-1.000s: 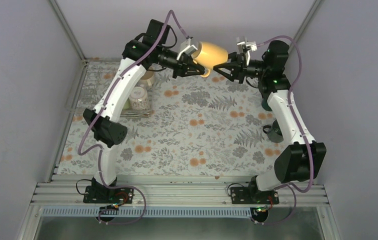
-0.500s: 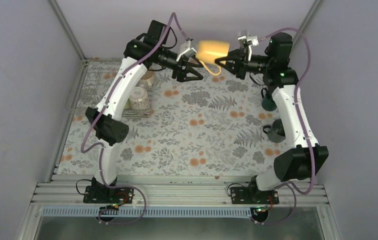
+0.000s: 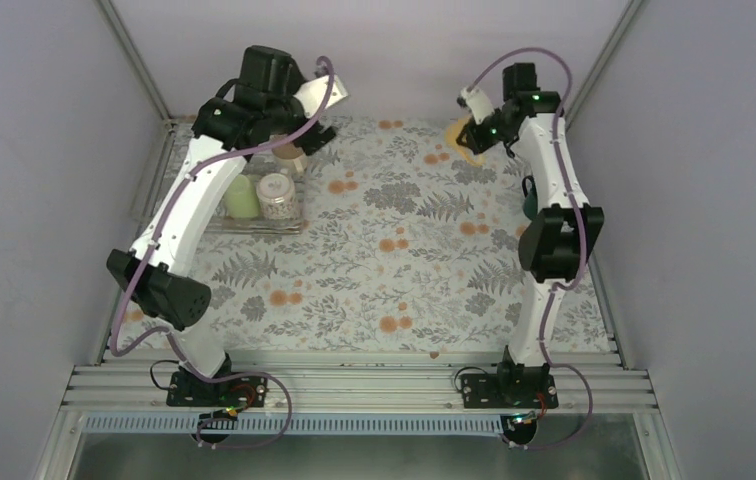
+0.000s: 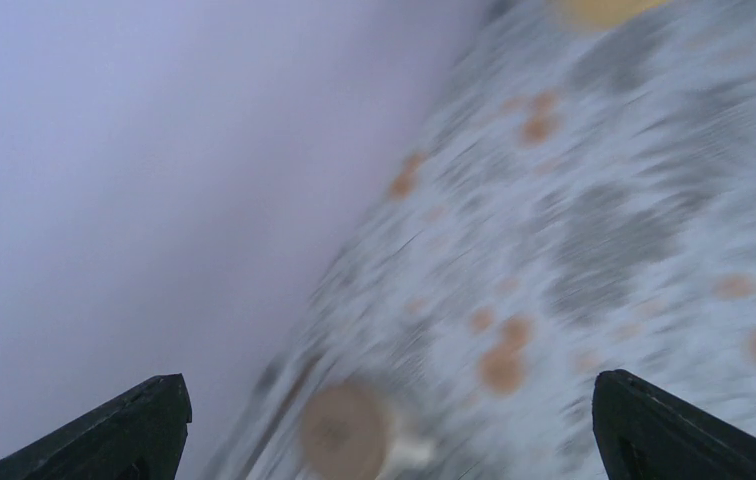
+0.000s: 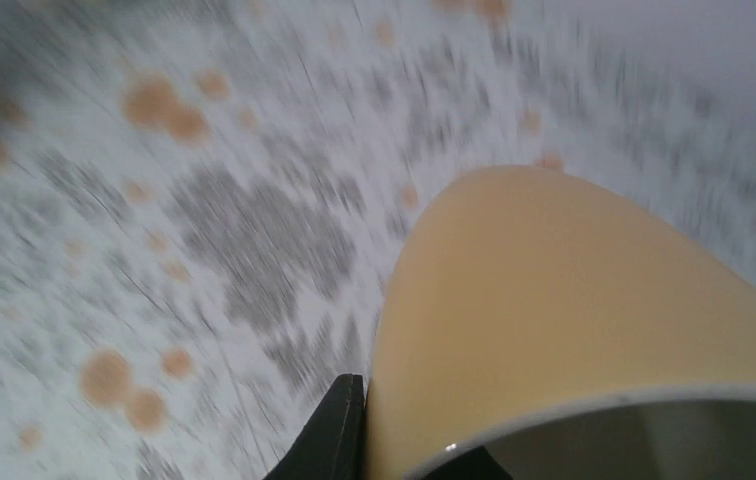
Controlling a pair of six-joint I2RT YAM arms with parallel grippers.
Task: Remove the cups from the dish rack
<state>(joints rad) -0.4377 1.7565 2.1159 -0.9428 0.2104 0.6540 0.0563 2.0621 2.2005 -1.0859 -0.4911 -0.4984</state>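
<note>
I see right gripper (image 5: 399,450) pinching yellow mug (image 5: 574,300) by rim, at far right of table (image 3: 384,280). Left gripper (image 4: 389,385) fingers spread wide, empty, near dish rack (image 3: 254,227); pale green mug (image 3: 242,197), patterned mug (image 3: 277,196) stand in rack.

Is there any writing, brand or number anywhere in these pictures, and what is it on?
None can be read.
The yellow mug, pale green mug and floral table cover show no lettering; the patterned mug is too small to tell.
Both wrist views are blurred.

perhaps five mugs (image 3: 242,197), one dish rack (image 3: 222,227), two arms (image 3: 190,196)
</note>
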